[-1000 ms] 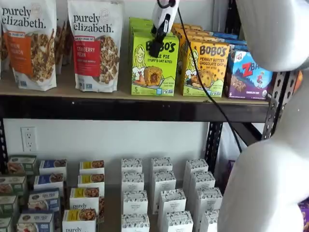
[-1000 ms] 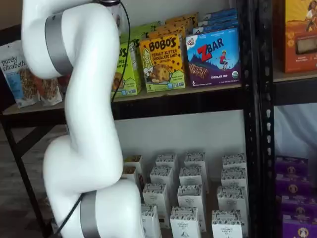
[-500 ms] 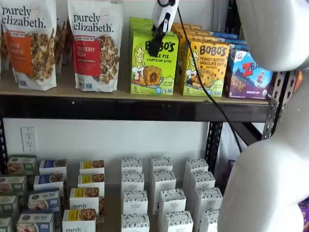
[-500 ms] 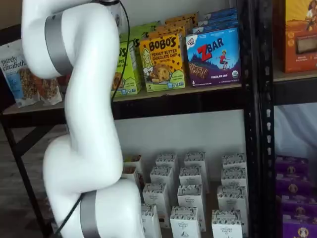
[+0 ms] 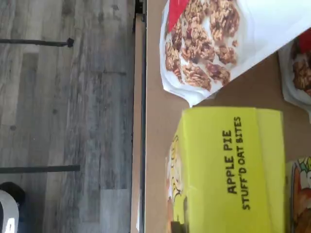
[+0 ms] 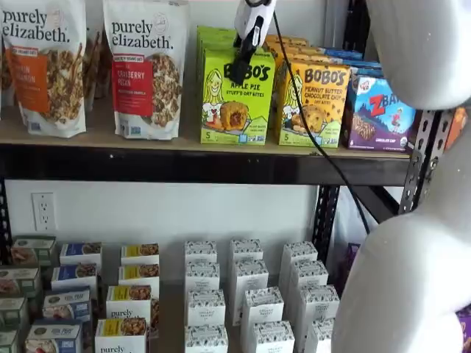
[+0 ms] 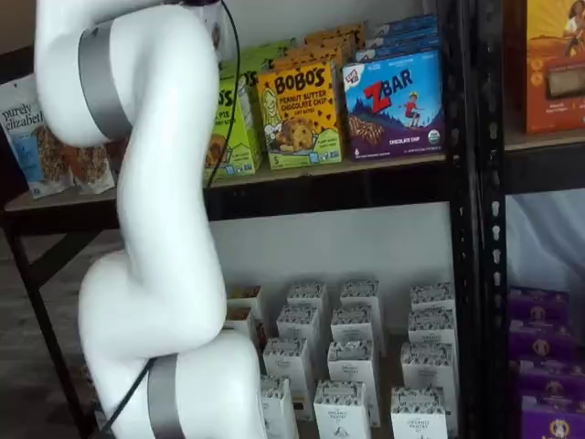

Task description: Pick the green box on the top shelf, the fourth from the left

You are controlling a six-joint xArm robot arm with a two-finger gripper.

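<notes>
Up on the long tan wooden top shelf [image 6: 96,136] with its thick black front beam, the lime-green rectangular carton lettered "BOBO'S APPLE PIE STUFF'D OAT BITES" [image 6: 237,99] stands upright at the front edge, and in a shelf view the robot's hand [image 6: 239,70], white body over black fingers, hangs right in front of the carton's upper face. The fingers cover part of the "BOBO'S" lettering, seen side-on as one dark shape with a black cable [image 6: 309,132] trailing down beside them, so I cannot tell whether the hand is parted or closed, or whether it has any hold on the carton.

To one side of the green carton stands a white "purely elizabeth." granola pouch with a red panel [image 6: 146,68]; on the other side sits the yellow-orange Bobo's peanut butter chocolate chip box [image 6: 315,103], then the blue ZBar box [image 6: 377,114]. More green cartons line up behind the front one.

The wrist view looks down on the green carton's top [image 5: 228,165], "APPLE PIE STUFF'D OAT BITES" readable, with the granola pouch [image 5: 214,43] just beside it and grey plank floor [image 5: 63,116] beyond the shelf edge.

In the other shelf view the big white arm [image 7: 146,183] blocks most of the green carton [image 7: 233,128]; the hand itself is hidden there.
</notes>
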